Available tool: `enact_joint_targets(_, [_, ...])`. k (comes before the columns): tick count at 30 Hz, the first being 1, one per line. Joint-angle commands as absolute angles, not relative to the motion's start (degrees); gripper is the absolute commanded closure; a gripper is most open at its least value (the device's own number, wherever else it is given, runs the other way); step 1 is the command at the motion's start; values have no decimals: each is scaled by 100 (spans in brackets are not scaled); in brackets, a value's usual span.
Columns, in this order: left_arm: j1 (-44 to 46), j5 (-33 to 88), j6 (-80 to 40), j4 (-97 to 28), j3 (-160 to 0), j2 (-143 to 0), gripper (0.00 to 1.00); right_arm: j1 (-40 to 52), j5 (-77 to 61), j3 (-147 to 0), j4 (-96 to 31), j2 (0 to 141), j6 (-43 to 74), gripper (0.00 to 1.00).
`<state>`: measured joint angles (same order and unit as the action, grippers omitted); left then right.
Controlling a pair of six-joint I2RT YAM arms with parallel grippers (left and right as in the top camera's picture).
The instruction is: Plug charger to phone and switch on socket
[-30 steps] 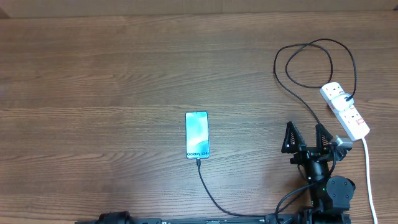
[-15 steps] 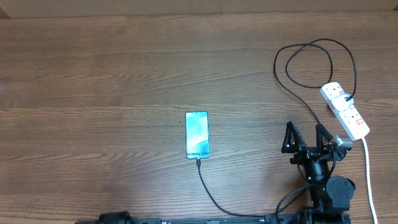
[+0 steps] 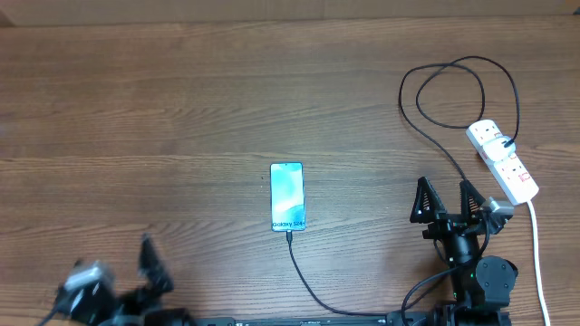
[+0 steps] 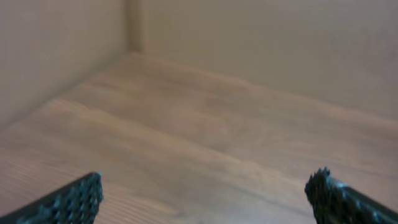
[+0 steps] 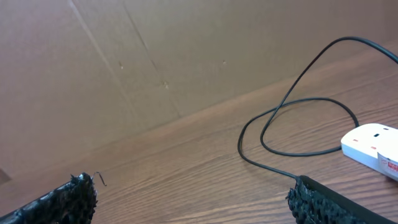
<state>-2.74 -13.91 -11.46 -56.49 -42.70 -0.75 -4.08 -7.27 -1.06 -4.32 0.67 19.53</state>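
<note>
The right gripper (image 5: 191, 200) shows two black fingertips (image 5: 59, 204) spread wide apart, nothing between them. The socket (image 5: 372, 146) lies white on the wooden table (image 5: 180, 165). Left of the socket the charger (image 5: 241, 144) curls in a loop; behind the socket stands a cardboard wall (image 5: 155, 62).

Below me lies a brown wood-grain table (image 3: 136, 109) (grain running sideways); a creased cardboard wall (image 5: 74, 74) rises behind it.

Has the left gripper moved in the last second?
Yes. The left gripper has come into the overhead view at the near edge, left of the phone; it was out of sight before.
</note>
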Motion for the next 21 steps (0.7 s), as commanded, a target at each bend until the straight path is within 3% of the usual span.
enact_joint_targets(1, [-410, -292, -812, -4904, -3376, -23, 0, -381, -735, -45, -401, 16, 1966, 0])
enact_joint_targets(11, [-491, 366, -773, -3374, -1372, -21, 0, -381, -735, -45, -401, 16, 1966, 0])
enact_joint_targets(21, [-523, 642, -768, -1938, -596, -21, 0, -381, -735, -45, -401, 16, 1966, 0])
